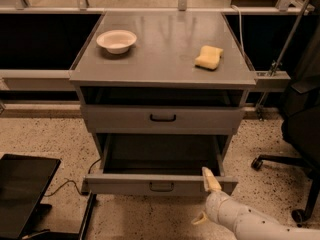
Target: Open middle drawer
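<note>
The middle drawer (125, 184) is pulled out toward me, its deep grey tray open to view and its small black bar handle (161, 186) at the front's centre. The grey drawer (120, 119) above it, with its own black handle, sits almost flush with the cabinet. My gripper (205, 199) comes in from the bottom right on a white arm. It is open and empty. Its upper yellowish fingertip (210, 179) overlaps the right end of the middle drawer's front, and the lower fingertip (199, 218) hangs above the floor.
A white bowl (116, 40) and a yellow sponge (209, 57) lie on the cabinet top (160, 59). A black office chair (300, 134) stands at the right. A black flat panel (25, 194) and a cable (65, 186) lie on the speckled floor at the left.
</note>
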